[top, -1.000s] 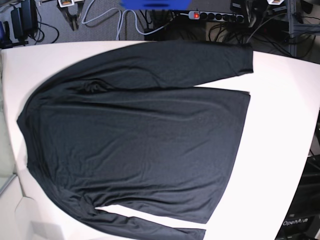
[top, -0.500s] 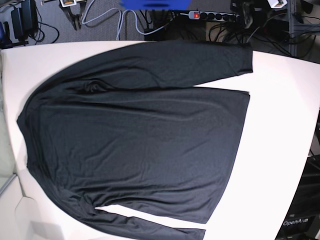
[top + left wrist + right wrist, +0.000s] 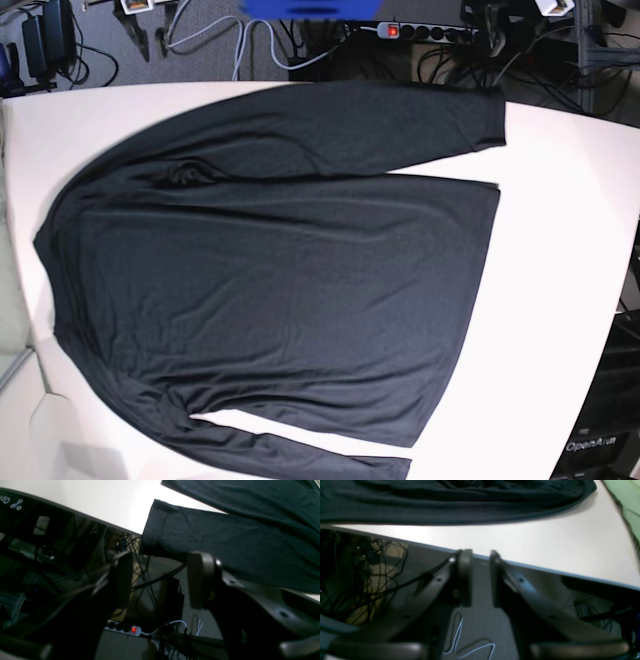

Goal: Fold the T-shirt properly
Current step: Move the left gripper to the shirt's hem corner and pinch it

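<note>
The black T-shirt [image 3: 280, 270] lies spread flat on the white table [image 3: 570, 250], collar to the left and hem to the right, one long sleeve [image 3: 330, 125] along the far edge and the other along the near edge. Both grippers show at the top edge of the base view. In the left wrist view my left gripper [image 3: 161, 580] is open and empty, hanging off the table's edge just below the sleeve cuff [image 3: 162, 530]. In the right wrist view my right gripper [image 3: 480, 577] stands a little open with nothing in it, outside the table edge [image 3: 520, 562], the shirt's rounded shoulder [image 3: 470, 502] beyond.
A power strip with a red lit switch [image 3: 392, 30] and tangled black cables [image 3: 520, 50] lie on the floor past the far edge. A pale cable [image 3: 460, 640] trails on the floor under the right gripper. A green surface [image 3: 632, 500] borders the table corner.
</note>
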`<act>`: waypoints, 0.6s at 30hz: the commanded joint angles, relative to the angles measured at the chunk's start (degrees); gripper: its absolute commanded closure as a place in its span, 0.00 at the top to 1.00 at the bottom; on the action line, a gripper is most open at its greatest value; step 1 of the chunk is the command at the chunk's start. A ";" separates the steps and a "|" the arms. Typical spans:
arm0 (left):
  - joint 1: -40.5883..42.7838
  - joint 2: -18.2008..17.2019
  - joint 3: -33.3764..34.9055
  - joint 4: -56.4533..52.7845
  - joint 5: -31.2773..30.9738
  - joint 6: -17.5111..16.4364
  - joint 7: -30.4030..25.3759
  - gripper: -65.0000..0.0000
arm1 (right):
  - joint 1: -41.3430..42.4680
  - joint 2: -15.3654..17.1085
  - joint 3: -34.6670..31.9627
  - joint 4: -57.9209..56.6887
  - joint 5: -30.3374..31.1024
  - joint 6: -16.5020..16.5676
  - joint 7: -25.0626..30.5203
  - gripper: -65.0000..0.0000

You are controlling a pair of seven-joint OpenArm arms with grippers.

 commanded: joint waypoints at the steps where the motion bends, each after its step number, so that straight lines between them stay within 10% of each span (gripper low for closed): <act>1: 1.27 -0.28 -0.18 0.75 0.00 -0.36 -1.30 0.52 | -0.91 0.25 0.27 1.45 0.12 -0.16 1.68 0.26; 18: -4.70 -3.89 -0.27 0.31 -0.35 -0.36 6.26 0.52 | -0.91 0.25 0.27 6.37 0.12 -0.16 -5.09 0.29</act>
